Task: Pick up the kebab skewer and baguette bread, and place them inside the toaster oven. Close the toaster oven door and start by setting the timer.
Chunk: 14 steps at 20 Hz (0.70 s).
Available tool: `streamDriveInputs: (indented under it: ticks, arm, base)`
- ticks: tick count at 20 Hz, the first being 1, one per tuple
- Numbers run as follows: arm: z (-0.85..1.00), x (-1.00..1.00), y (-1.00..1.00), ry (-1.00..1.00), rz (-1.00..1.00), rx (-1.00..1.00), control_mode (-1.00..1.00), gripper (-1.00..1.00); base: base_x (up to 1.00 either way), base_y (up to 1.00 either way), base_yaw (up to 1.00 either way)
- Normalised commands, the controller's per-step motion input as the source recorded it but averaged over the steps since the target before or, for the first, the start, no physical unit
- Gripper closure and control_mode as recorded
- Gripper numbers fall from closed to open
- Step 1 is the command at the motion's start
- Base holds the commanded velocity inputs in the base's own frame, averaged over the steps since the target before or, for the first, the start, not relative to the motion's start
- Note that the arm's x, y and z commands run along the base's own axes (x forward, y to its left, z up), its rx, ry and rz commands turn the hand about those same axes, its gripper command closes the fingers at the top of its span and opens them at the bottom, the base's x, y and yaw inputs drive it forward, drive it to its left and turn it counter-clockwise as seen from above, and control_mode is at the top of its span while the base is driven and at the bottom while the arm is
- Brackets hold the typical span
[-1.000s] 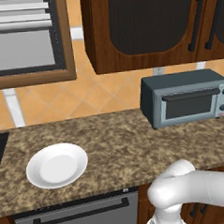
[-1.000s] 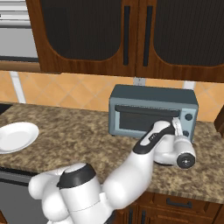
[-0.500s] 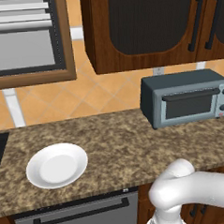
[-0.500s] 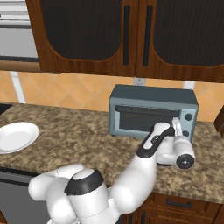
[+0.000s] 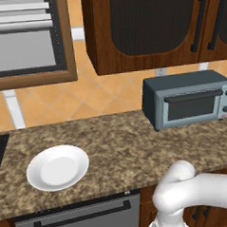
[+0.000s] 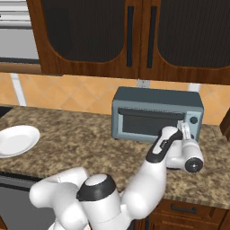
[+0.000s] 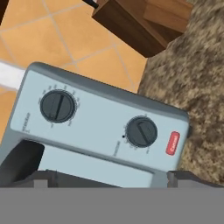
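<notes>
- Grey-blue boxy toaster oven (image 6: 156, 114) standing at the back of the speckled brown stone bench (image 5: 112, 144), its drop-down door with dark glass window and bar handle (image 6: 150, 121) shut.
- Gripper (image 6: 185, 130) held just in front of the oven's right-hand control strip.
- Two dark round knobs straight ahead in the hand view: one (image 7: 57, 106) farther along the panel, one (image 7: 141, 131) beside a small red button (image 7: 173, 143).
- Jaws: width impossible to tell.
- Round white plate (image 5: 58, 167) lying bare, well apart to the left.
- Likely timer step; knob faces square to the hand, so approach straight along the hand's own axis.
</notes>
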Motion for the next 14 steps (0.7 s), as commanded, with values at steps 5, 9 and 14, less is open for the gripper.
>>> streamDriveInputs:
  ticks: [5,9,14]
  arm:
    - [-0.13,0.10,-0.02,-0.01,0.00,0.00,-1.00,-1.00]
    - [-0.14,0.09,0.00,0.00,0.00,0.00,-1.00,-1.00]
    - [-0.10,0.06,-0.07,0.00,0.00,0.00,-1.00,-1.00]
  base:
    - [0.00,0.00,0.00]
    - [0.00,0.00,0.00]
    - [0.00,0.00,0.00]
